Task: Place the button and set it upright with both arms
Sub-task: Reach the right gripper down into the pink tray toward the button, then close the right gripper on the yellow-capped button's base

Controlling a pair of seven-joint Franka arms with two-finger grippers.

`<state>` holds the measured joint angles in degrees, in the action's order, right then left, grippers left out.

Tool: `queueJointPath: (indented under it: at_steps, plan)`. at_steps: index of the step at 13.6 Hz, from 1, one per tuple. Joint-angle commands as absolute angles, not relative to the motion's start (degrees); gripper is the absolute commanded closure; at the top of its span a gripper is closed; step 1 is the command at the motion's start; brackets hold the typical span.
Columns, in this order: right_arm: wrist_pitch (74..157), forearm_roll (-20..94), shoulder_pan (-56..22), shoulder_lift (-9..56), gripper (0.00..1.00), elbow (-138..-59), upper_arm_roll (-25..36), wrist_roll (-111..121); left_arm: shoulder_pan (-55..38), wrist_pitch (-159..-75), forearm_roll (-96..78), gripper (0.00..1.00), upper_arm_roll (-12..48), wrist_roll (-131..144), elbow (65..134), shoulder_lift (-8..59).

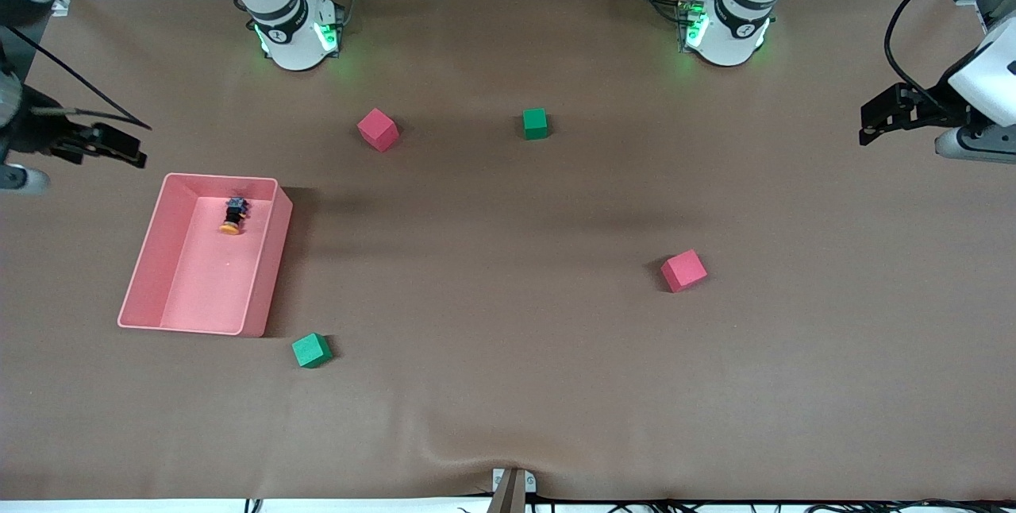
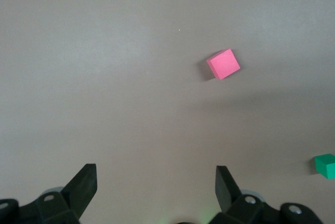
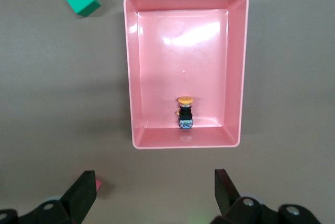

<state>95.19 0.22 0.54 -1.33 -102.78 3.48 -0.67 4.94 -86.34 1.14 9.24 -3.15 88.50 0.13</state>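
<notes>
Front view shows the tiny push-button with its round orange cap and black, bluish body (image 1: pixel 232 216) lying on its side inside the shallow pink plastic tray (image 1: pixel 262 283), toward the right arm's end of the table. It sits in the part of the tray farthest from the front camera, close to that end wall, with the cap pointing toward the camera. Nothing touches it.

The right gripper (image 3: pixel 154 192) hangs high over the table just beside the tray; from its wrist camera the two black fingers (image 3: pixel 84 195) stand wide apart with nothing between them. The left gripper (image 2: pixel 156 190) hovers over bare brown table cover (image 1: pixel 508 386) at the left arm's end, fingers (image 2: pixel 226 185) spread just as wide and holding nothing.

To my eye the job has not really begun: the button has yet to be picked up. The next move, I would guess, falls to the right arm, which needs to come down into the tray and close on the small body without clipping the wall near it. Being so small and round-capped, it may roll or twist in the pinch.

A pink foam cube (image 1: pixel 683 271) lies well apart from the tray and a green foam cube (image 1: pixel 311 350) just outside it, with another pink cube (image 1: pixel 378 129) and green cube (image 1: pixel 535 123) nearer the arm bases.
</notes>
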Motion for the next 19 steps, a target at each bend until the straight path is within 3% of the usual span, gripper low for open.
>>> queueJointPath:
  at_steps: [1,8,13,19]
  plan:
    - [102.45,-0.62,0.35,-1.50,0.00,-110.54,3.34,-0.26,5.01,-86.22,2.11,0.00,9.75,-0.36,87.10,1.23]
    - [118.36,-0.62,2.36,7.99,0.00,-121.36,3.34,9.65,5.01,-85.96,2.20,0.00,10.11,4.48,87.54,0.88]
    - [135.42,-0.79,2.90,11.41,0.00,-131.47,3.52,15.89,5.10,-85.96,2.20,0.00,10.11,4.48,88.07,0.70]
    - [138.60,-0.97,5.79,16.25,0.00,-131.66,3.52,22.84,5.10,-85.96,2.20,0.00,10.11,4.39,88.24,0.53]
